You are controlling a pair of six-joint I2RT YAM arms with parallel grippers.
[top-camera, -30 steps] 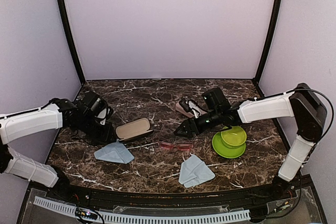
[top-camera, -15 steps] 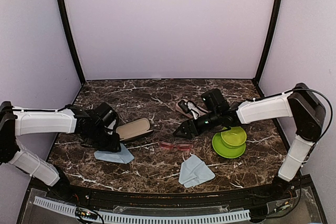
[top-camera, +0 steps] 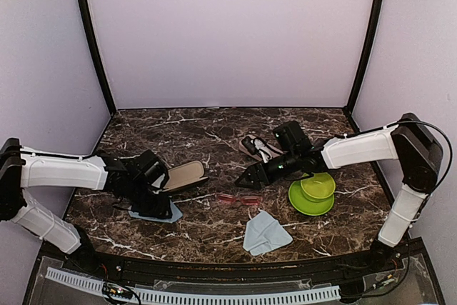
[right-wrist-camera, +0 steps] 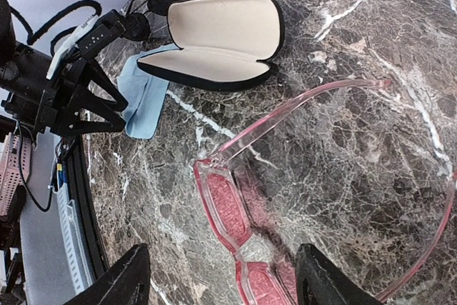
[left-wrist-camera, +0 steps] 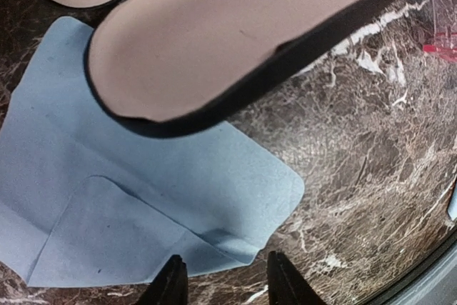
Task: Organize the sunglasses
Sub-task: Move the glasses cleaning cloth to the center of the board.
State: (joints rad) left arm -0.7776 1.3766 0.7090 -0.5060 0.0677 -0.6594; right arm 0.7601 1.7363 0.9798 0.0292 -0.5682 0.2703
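Both grippers are held low over the marble table [top-camera: 214, 123], and nothing is gripped.
The left gripper [left-wrist-camera: 225, 278] is poised with its fingers parted at the light blue cloth's [left-wrist-camera: 143, 198] near edge, seemingly so that it can be pinched; the open black case [left-wrist-camera: 235, 33] lies just beyond. The right gripper [right-wrist-camera: 225, 276] is spread wide directly above the pink sunglasses [right-wrist-camera: 225, 208], whose temples are unfolded, apparently so that the frame can be straddled.

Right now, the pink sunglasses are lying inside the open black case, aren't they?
Not quite. The pink sunglasses are lying on the marble table, apart from the open black case, which has nothing in it. The right wrist view shows this most clearly.
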